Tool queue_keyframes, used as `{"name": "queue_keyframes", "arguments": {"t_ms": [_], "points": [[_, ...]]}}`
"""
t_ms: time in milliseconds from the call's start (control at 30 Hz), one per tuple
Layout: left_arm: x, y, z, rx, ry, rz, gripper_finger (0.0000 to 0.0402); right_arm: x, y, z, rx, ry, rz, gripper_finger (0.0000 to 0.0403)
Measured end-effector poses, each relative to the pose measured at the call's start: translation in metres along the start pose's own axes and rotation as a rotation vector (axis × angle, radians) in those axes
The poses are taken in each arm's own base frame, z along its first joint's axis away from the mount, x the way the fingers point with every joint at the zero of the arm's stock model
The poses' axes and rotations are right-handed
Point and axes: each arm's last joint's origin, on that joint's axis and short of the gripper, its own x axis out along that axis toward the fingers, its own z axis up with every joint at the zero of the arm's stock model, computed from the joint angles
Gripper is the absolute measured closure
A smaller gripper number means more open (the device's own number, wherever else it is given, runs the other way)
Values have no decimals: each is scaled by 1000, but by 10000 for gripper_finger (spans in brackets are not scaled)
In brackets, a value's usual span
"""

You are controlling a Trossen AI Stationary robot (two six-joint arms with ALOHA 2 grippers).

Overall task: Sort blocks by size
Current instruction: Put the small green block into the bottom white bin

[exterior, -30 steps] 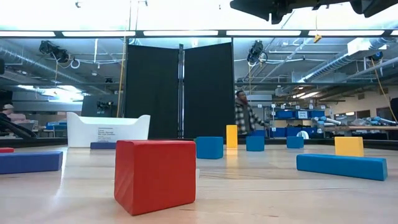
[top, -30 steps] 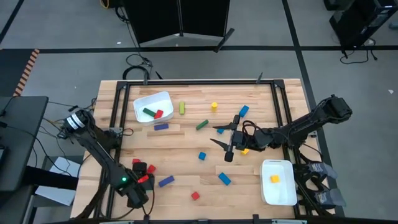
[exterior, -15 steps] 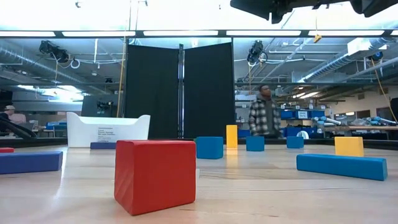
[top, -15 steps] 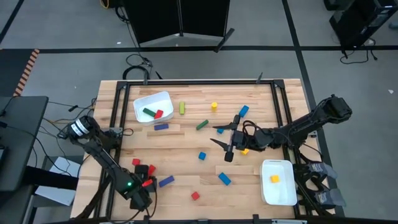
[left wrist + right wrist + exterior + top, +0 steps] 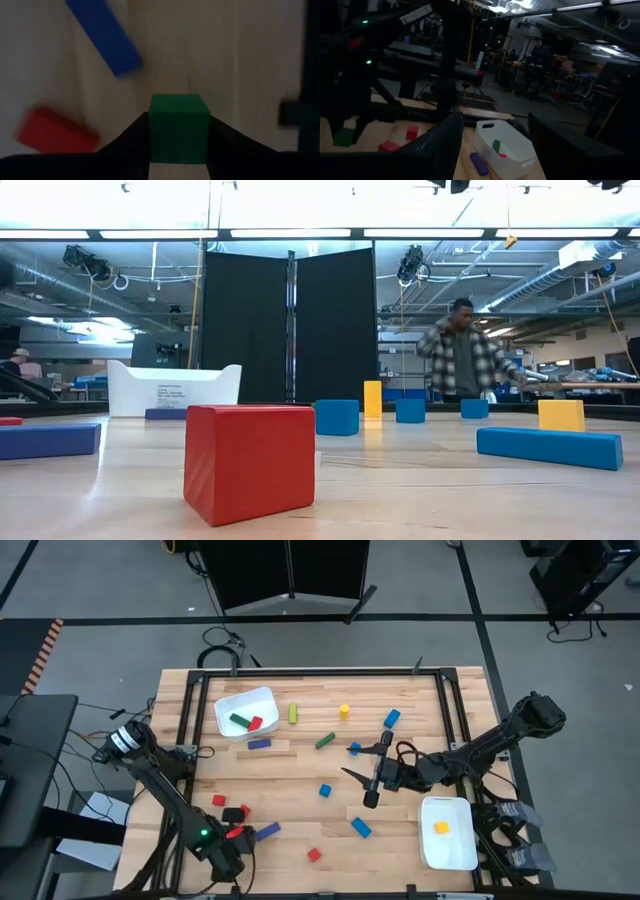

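Down at the near left corner of the light wooden worktop, the left gripper has its two dark fingers drawn in against the sides of a small green cube, which sits squarely between them; a second ago they stood much wider. Just beyond it lie a long blue bar and a small red block. Over the worktop's middle right, the right gripper hangs with its fingers spread partway and nothing visible between them; it has drifted slightly toward the near edge since the earlier frame. Other coloured blocks lie scattered across the worktop, with a green bar and a red cube in the far-left white rectangular tray and a yellow cube in the near-right white tray.
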Motion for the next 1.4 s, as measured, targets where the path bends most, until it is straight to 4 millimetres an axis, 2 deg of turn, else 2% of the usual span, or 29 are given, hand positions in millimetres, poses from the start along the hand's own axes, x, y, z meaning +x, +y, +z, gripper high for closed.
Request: {"name": "queue_keyframes", "arguments": {"t_ms": [167,300,467,533,667,833,967,1100,1400], "points": [[-27,12,34,32,-210,66,262,-3,15,12,-34,63,79,167],[-37,32,80,80,-415,100,262,-11,29,22,-83,151,113,167],[-44,73,138,103,-710,84,262,-35,35,62,-110,143,69,166],[-38,88,156,105,-779,71,262,-47,34,79,-101,114,53,166],[-7,112,184,85,-871,45,262,-72,27,109,-60,67,-7,167],[23,129,226,57,-977,7,262,-93,14,130,-10,20,-27,166],[48,135,266,75,-986,-48,262,-103,4,141,31,-13,-20,167],[64,138,302,99,-1036,-110,262,-108,-1,145,42,-26,-9,167],[95,135,353,142,-1105,-192,262,-110,-5,147,50,-31,-13,166]]}}
